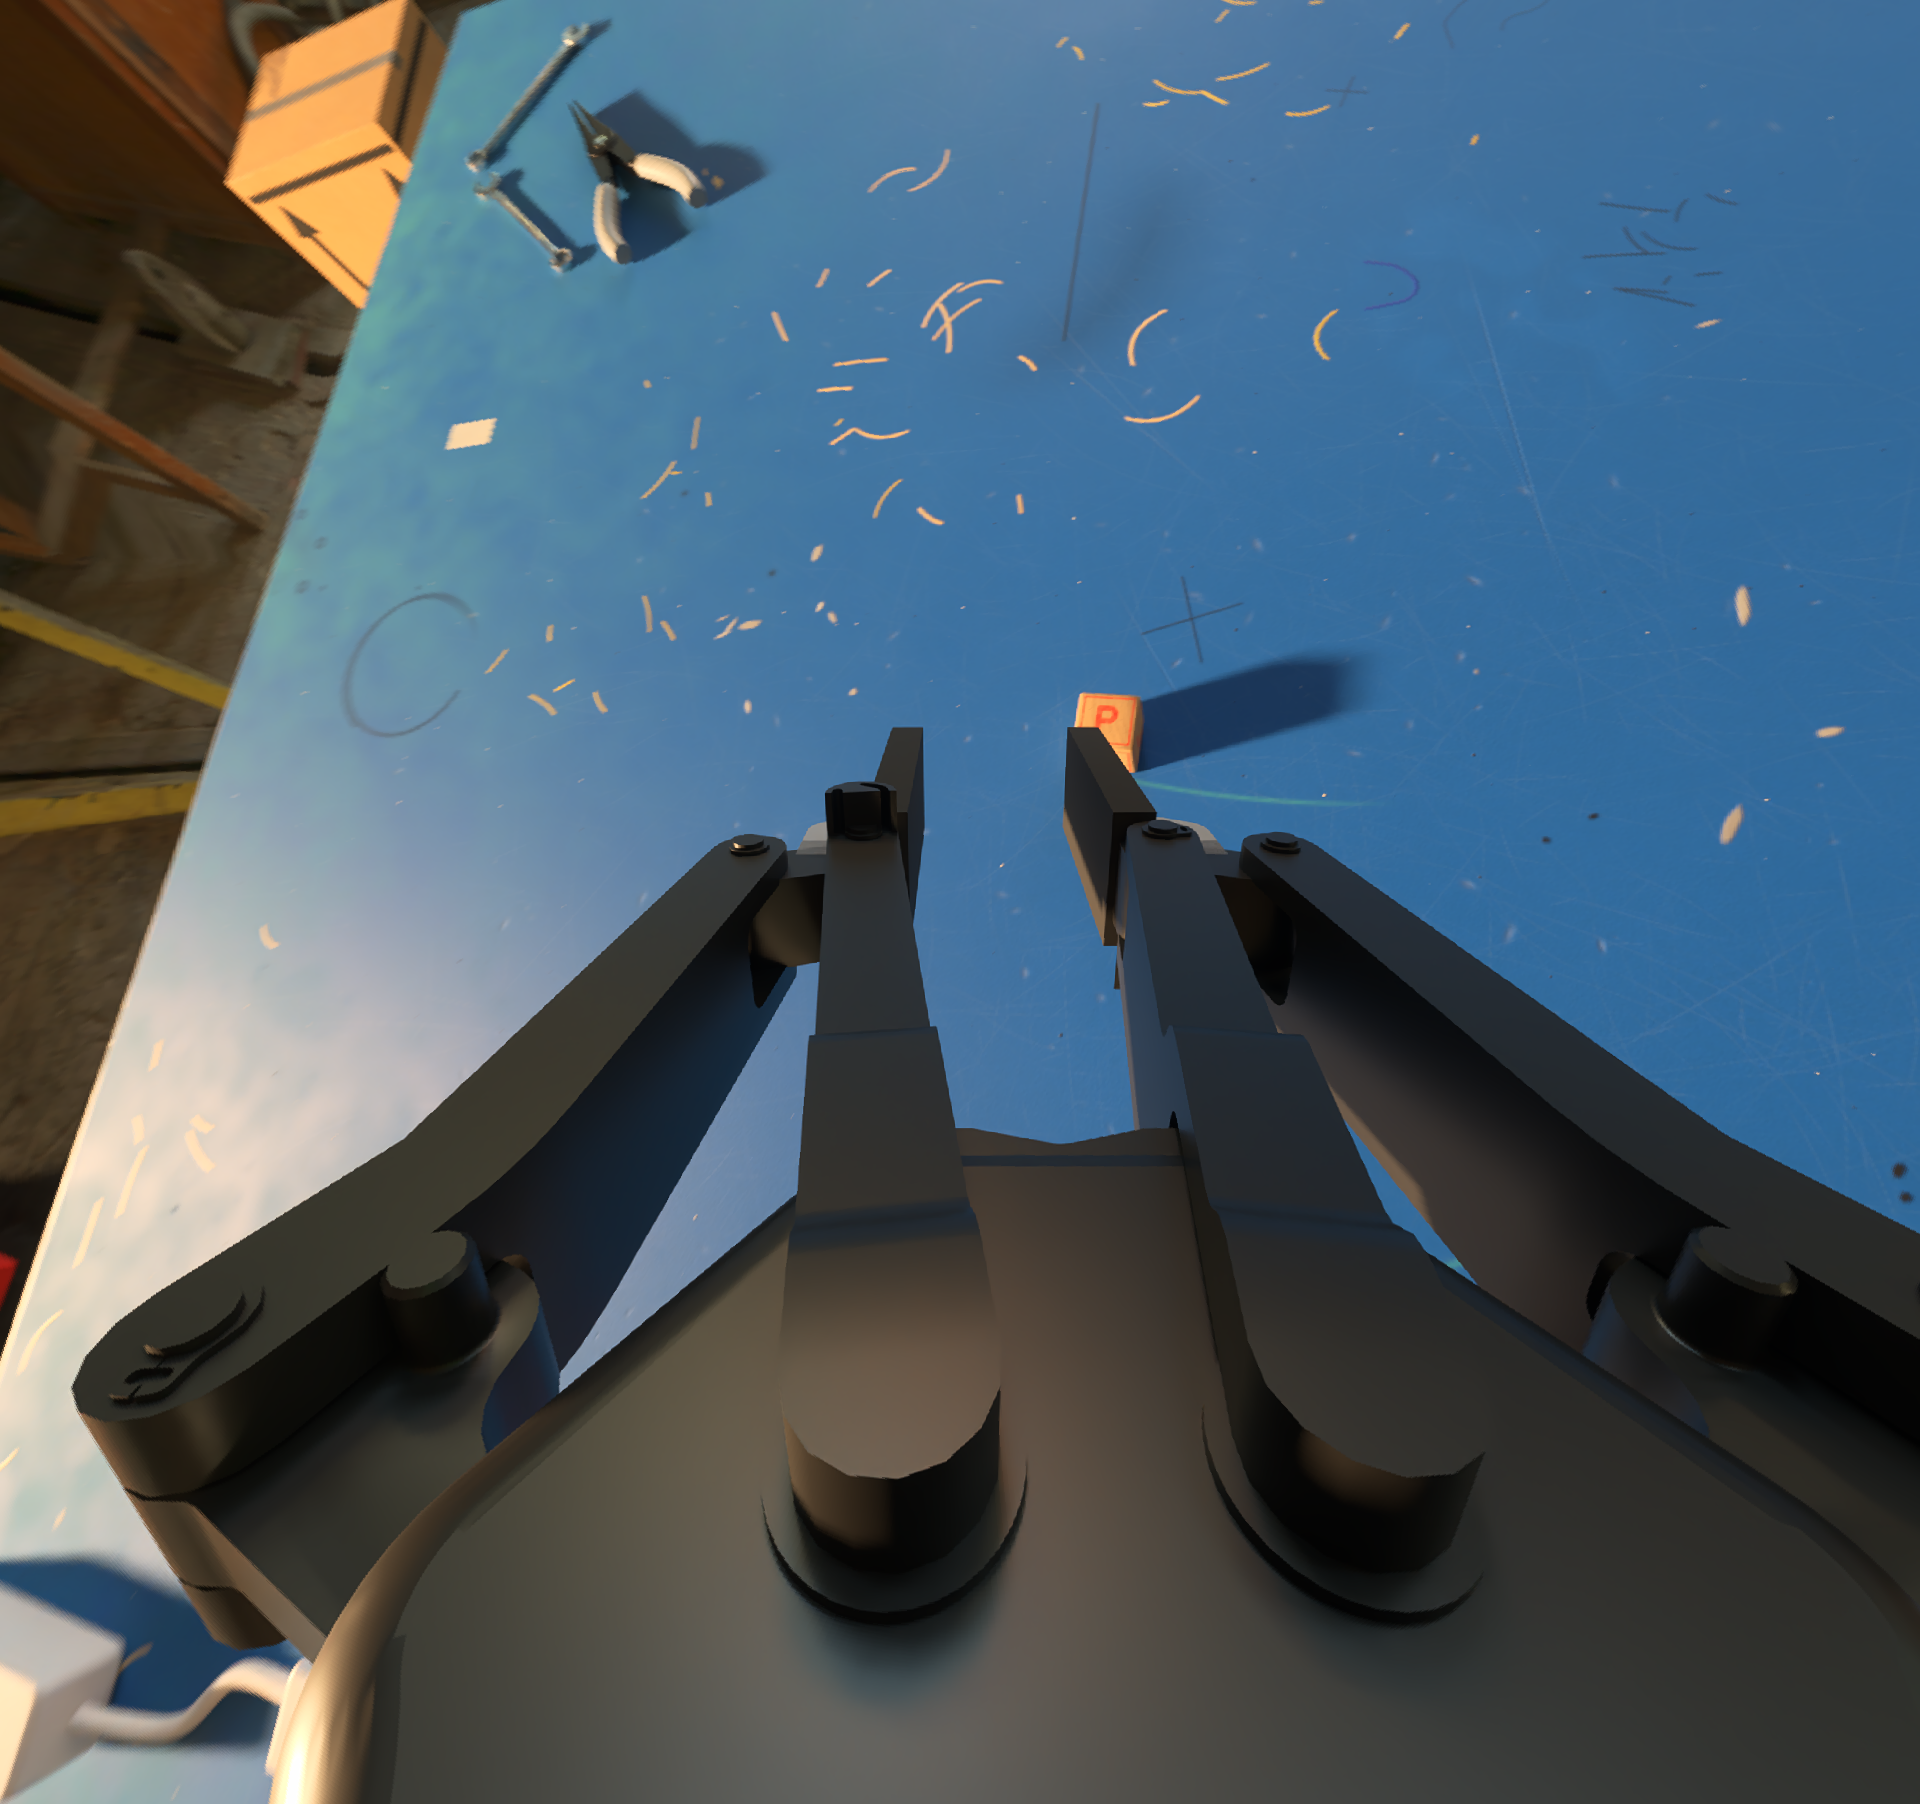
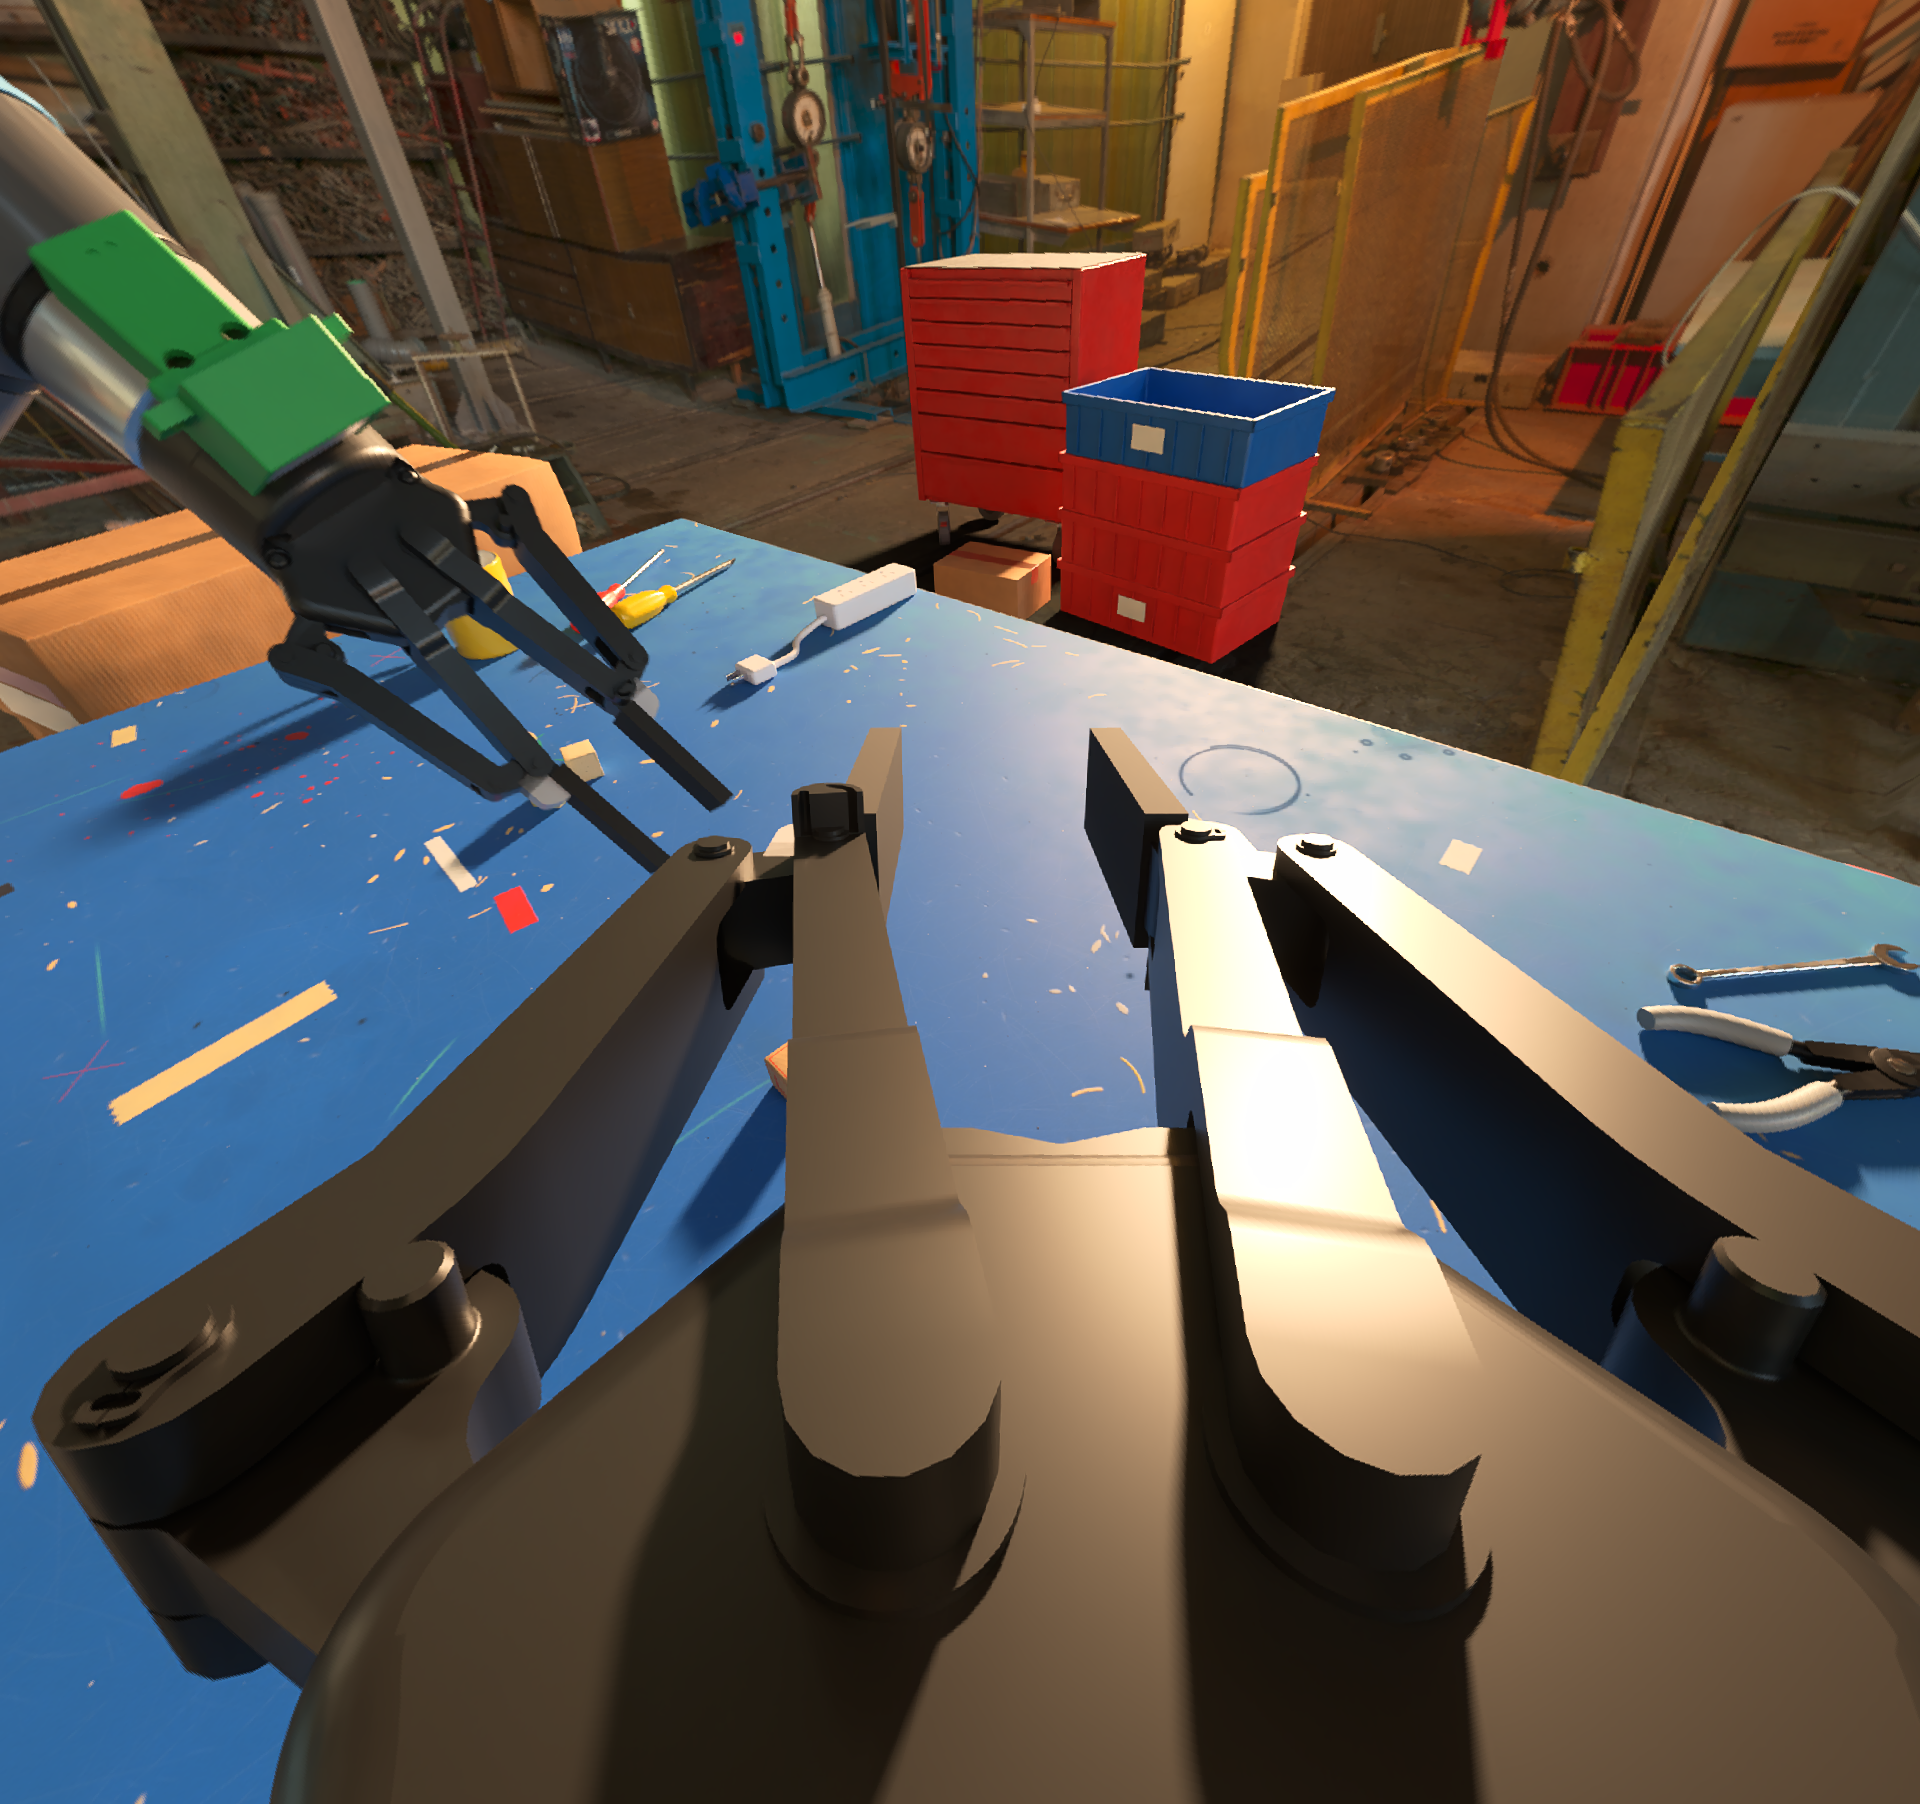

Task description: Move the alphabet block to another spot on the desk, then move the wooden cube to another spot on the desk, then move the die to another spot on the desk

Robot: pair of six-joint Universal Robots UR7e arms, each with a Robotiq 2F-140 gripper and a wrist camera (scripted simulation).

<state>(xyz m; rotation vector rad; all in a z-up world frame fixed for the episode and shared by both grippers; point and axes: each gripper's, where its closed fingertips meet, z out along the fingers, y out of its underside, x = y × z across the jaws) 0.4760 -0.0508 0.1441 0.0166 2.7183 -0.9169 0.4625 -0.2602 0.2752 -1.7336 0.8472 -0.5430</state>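
**Both grippers open above the blue desk, blocks loose**

Currently the left gripper point(image 1: 994, 746) hangs over the blue desk point(image 1: 1455, 507) with its jaws parted and nothing between them. The alphabet block point(image 1: 1110, 720), orange with a red letter on its face, sits on the desk just beyond the tip of the right-hand finger point(image 1: 1101, 798), which partly covers it; whether finger and block touch cannot be told. The block casts a long shadow to the right.

Far off near the desk's edge lie 2 wrenches point(image 1: 525, 97) and a pair of pliers point(image 1: 623, 180) with white handles. A cardboard box point(image 1: 332, 144) stands beyond that edge.

From the right wrist view, the right gripper point(image 2: 992, 767) is likewise spread open and empty, well above the desk. The left gripper point(image 2: 691, 829) shows at the left, angled down toward the surface, fingers apart. A pale wooden cube point(image 2: 582, 759) rests on the desk between that gripper's 2 fingers as seen from here, apart from both. A small orange corner point(image 2: 777, 1066) peeks from behind the right gripper's own finger; what it belongs to cannot be told. The die cannot be made out.

Farther back lie a white power strip point(image 2: 862, 596), a yellow-handled screwdriver point(image 2: 665, 596) and a yellow cup point(image 2: 483, 627) partly hidden by the left gripper.
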